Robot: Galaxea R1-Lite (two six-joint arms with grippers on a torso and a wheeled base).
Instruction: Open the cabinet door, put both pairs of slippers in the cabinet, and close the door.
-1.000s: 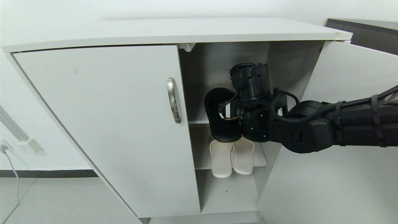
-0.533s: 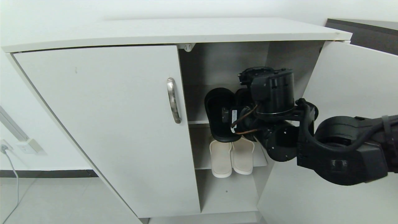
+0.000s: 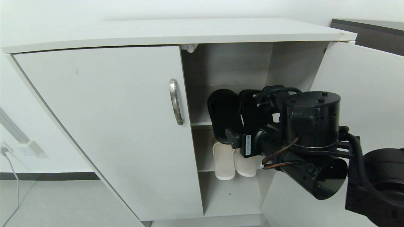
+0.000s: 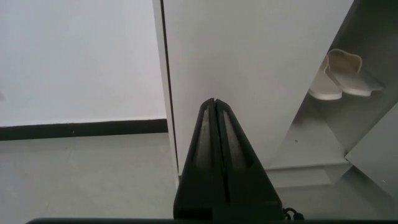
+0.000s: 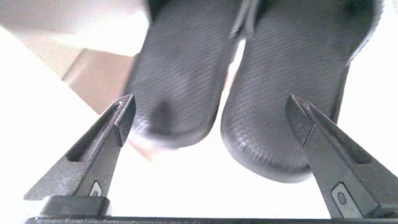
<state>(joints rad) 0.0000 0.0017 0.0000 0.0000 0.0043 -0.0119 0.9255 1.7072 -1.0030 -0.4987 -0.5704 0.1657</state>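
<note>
The white cabinet (image 3: 189, 30) has its right door (image 3: 356, 88) swung open and its left door (image 3: 101, 126) closed. A pair of black slippers (image 3: 224, 113) rests on the upper shelf, heels overhanging its front edge. A white pair (image 3: 224, 160) lies on the shelf below. My right gripper (image 3: 247, 119) hovers open just in front of the black slippers (image 5: 186, 68), fingers spread wide and holding nothing (image 5: 210, 104). My left gripper (image 4: 214, 102) is shut and empty, low before the closed left door, with the white slippers (image 4: 339, 78) off to its side.
A metal handle (image 3: 175, 101) runs down the closed door's inner edge. The bottom compartment (image 3: 230, 195) holds nothing. Grey floor (image 4: 81, 174) stretches before the cabinet, and a wall socket with a cord (image 3: 4, 151) sits at far left.
My right arm has drawn back out of the cabinet, toward me. The black slippers have stayed in place on the upper shelf.
</note>
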